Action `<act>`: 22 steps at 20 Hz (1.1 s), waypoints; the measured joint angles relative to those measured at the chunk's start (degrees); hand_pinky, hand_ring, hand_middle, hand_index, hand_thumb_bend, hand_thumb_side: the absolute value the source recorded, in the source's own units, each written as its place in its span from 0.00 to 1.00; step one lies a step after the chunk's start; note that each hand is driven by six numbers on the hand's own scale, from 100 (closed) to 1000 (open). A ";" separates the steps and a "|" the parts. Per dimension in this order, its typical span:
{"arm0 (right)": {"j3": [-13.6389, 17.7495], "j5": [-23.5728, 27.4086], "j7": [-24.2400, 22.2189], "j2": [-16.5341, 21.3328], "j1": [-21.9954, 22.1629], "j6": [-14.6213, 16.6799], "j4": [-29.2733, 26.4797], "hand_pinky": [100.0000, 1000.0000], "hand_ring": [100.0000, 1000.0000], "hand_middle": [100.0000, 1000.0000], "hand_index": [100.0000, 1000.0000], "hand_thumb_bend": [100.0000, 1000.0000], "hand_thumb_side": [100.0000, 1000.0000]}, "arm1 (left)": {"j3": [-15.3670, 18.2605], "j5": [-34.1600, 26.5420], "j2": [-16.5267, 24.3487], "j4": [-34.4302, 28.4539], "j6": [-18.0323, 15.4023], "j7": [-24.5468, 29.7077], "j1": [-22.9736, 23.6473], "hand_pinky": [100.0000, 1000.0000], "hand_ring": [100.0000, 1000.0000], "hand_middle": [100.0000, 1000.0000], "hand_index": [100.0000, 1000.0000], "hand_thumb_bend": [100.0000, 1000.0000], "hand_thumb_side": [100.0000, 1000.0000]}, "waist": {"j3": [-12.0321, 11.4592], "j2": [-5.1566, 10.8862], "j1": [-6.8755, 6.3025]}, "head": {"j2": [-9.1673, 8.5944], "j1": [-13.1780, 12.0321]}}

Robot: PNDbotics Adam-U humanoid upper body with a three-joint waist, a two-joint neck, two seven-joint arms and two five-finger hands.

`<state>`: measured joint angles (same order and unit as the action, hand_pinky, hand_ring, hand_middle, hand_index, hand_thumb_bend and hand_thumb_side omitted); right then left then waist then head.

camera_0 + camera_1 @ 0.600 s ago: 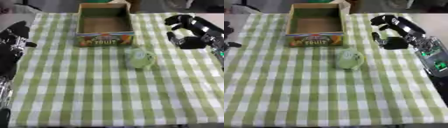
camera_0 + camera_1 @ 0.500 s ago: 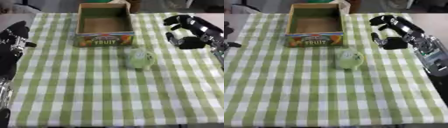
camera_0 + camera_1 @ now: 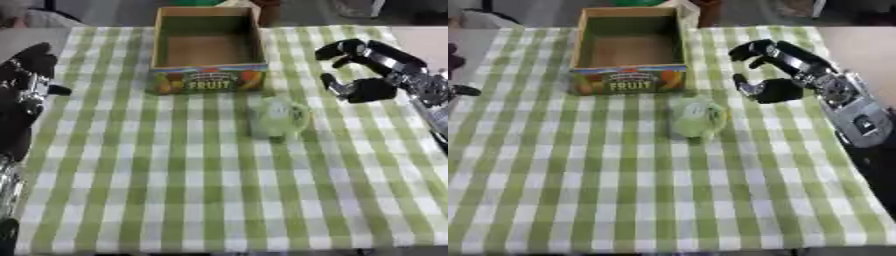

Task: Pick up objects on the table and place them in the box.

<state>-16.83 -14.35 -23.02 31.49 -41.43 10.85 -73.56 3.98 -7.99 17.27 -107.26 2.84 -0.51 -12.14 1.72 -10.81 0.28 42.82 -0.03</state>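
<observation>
A pale green rounded object (image 3: 277, 118) lies on the checked cloth just in front of the box's right corner. The cardboard box (image 3: 208, 79), labelled FRUIT on its front, stands open at the back middle, and nothing shows inside it. My right hand (image 3: 776, 87) hovers to the right of the green object and a little behind it, its fingers spread and half curled with nothing in them. My left hand (image 3: 28, 70) shows at the left edge, fingers up, holding nothing.
The green and white checked cloth (image 3: 219, 195) covers the table down to its front edge. Dark shapes stand beyond the table's far edge behind the box.
My right hand has drifted slightly left and forward, toward the green object. The green object, the box and my left hand have stayed put.
</observation>
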 measured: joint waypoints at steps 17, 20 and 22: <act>-3.68 -5.92 -4.86 -3.79 -1.29 2.72 4.41 0.80 0.89 0.79 0.87 0.00 0.46 | -0.32 -0.02 -0.16 0.01 0.04 0.23 0.00 0.55 0.88 0.83 0.66 0.16 0.42 | -0.30 0.00 0.01 | 0.01 0.22; -4.03 -6.91 -5.49 -4.25 -1.38 2.99 5.04 0.81 0.89 0.80 0.88 0.00 0.48 | -0.32 -0.04 -0.17 0.01 0.09 0.29 0.00 0.55 0.88 0.83 0.66 0.16 0.42 | -0.32 0.00 0.02 | 0.01 0.24; -4.15 -8.14 -5.78 -4.64 -1.39 3.21 5.48 0.81 0.90 0.80 0.88 0.00 0.50 | -0.32 -0.05 -0.17 0.01 0.10 0.31 0.00 0.55 0.88 0.83 0.66 0.16 0.42 | -0.33 0.00 0.01 | 0.01 0.25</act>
<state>-20.98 -22.49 -28.80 26.85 -42.82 14.06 -68.08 3.65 -8.04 17.10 -107.25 2.94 -0.20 -12.14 1.39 -10.81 0.29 42.83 0.22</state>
